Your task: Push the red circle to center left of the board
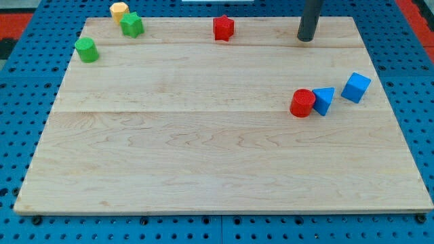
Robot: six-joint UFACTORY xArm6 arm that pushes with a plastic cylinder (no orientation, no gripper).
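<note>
My tip [306,38] rests free, touching no block, beyond the red circle [302,103]; approach step, so next it likely must round the circle's right, beside the blue triangle [324,100].

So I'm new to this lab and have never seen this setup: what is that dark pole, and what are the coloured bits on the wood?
The pole is a robot arm's pushing rod; its tip rests near the view's top right of the wooden board, touching nothing. It holds nothing, it only pushes. One camera looks down at the board. The red circle sits at right, against a blue triangle, beside a blue cube. Along the top: red star, green star, yellow block, green circle.
</note>
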